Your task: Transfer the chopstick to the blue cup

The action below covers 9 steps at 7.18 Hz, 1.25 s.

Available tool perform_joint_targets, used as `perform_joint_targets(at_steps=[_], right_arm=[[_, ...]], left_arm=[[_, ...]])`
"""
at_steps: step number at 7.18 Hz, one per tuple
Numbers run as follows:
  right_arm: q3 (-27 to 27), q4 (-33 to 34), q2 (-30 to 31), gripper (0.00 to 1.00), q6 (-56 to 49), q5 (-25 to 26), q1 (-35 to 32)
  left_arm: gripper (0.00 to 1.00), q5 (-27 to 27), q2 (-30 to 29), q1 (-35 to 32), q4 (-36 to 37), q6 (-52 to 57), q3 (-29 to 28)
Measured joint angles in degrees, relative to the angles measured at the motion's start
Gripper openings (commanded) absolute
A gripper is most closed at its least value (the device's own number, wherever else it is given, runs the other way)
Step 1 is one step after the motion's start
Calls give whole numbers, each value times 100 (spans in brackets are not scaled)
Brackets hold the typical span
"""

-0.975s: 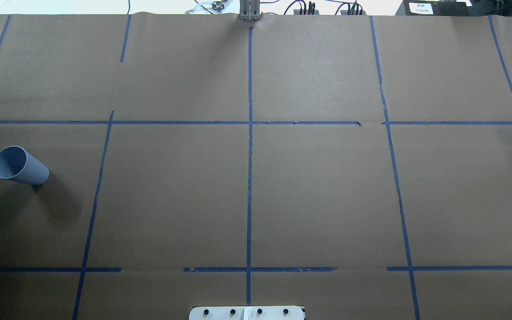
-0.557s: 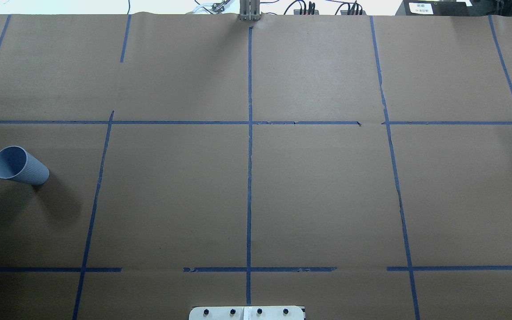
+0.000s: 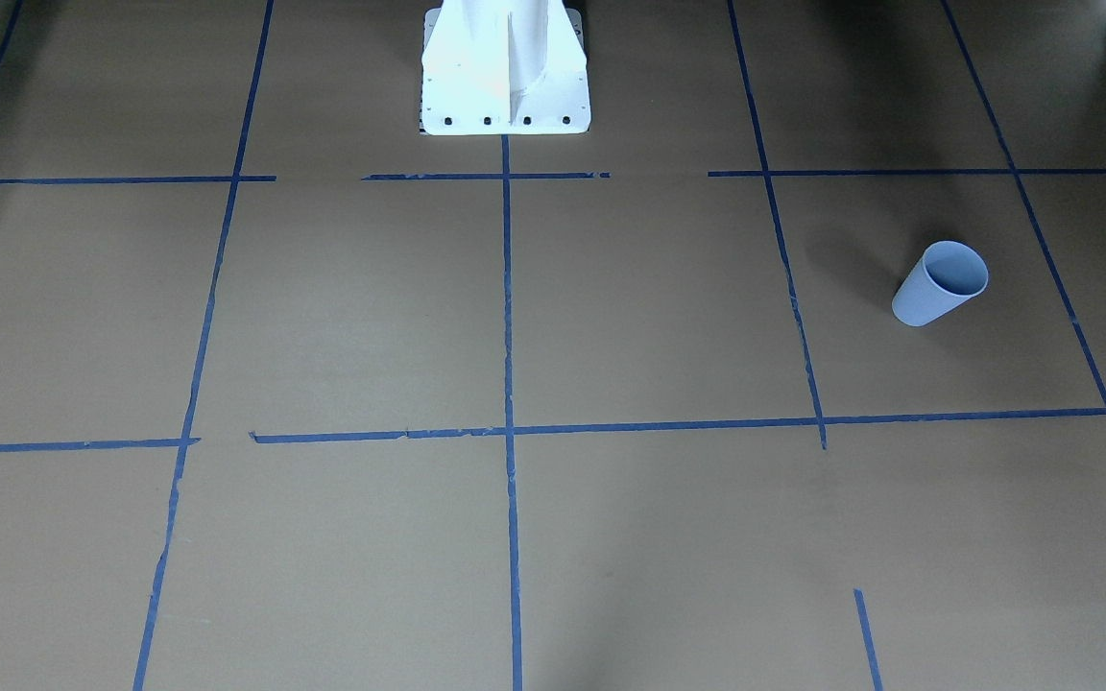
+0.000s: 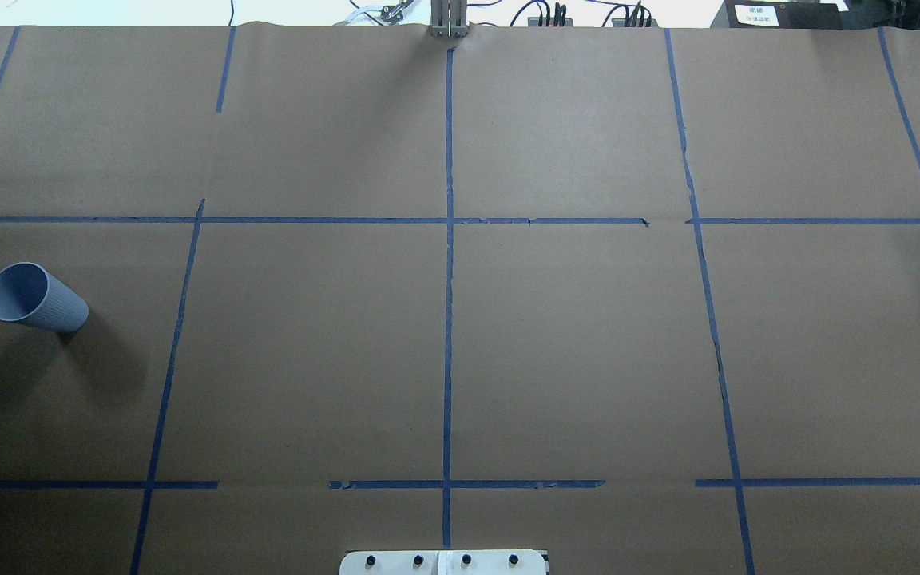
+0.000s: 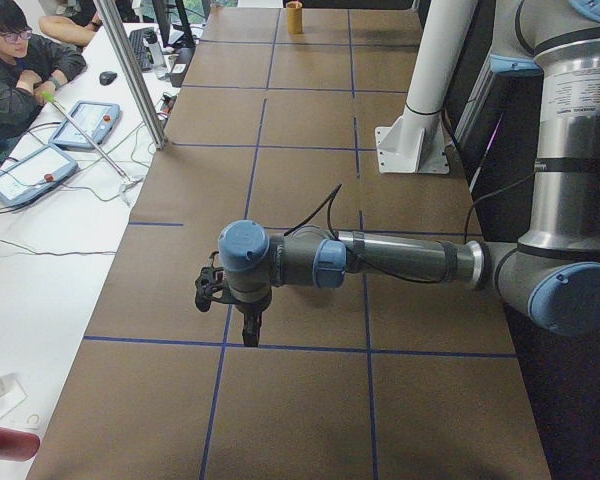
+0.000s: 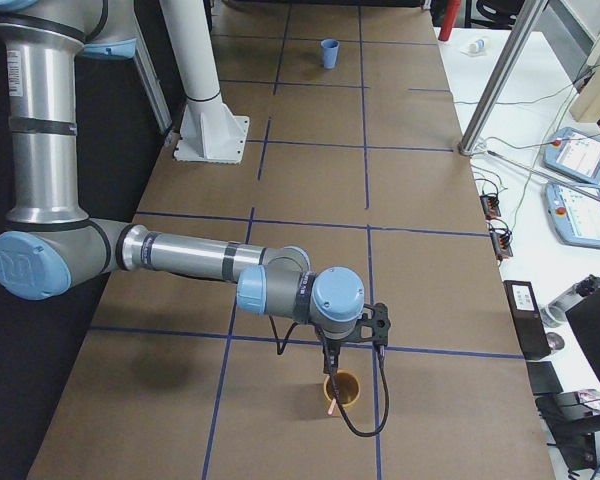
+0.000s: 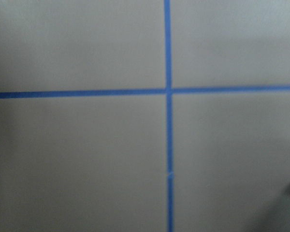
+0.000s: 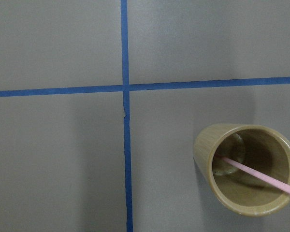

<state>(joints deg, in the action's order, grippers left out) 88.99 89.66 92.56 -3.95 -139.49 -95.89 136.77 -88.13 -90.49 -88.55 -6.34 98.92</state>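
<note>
The blue cup stands upright on the brown paper at the table's left side; it also shows in the front-facing view and far off in the right-side view. One pink chopstick leans inside a tan bamboo cup at the table's right end, and both show in the right-side view: the chopstick and the tan cup. My right gripper hangs just above that cup; I cannot tell if it is open or shut. My left gripper hovers over the paper at the left end; its state cannot be told.
The white robot pedestal stands at the table's near middle edge. Dark blue tape lines grid the brown paper. An operator sits at a white side table with teach pendants. A metal post stands at the table's far edge.
</note>
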Motion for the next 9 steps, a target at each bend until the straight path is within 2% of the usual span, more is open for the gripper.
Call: perform_joint_targets(at_steps=[2,5,7,9], right_arm=[[56,4,-1,100,11,-7,0],[104,7,-4,100,25,-7,4],[119,1,-9,100,26,0,3],[143,6,-5,100,26,3,0]], left_arm=[[100,-2,57,616,-422,-1180,318],[100,-119,60,1823,-1808,-3229,287],[100,-370,81,2386,-2187,-3767,255],[100,-427,144,2645,-2295,-3853,216]])
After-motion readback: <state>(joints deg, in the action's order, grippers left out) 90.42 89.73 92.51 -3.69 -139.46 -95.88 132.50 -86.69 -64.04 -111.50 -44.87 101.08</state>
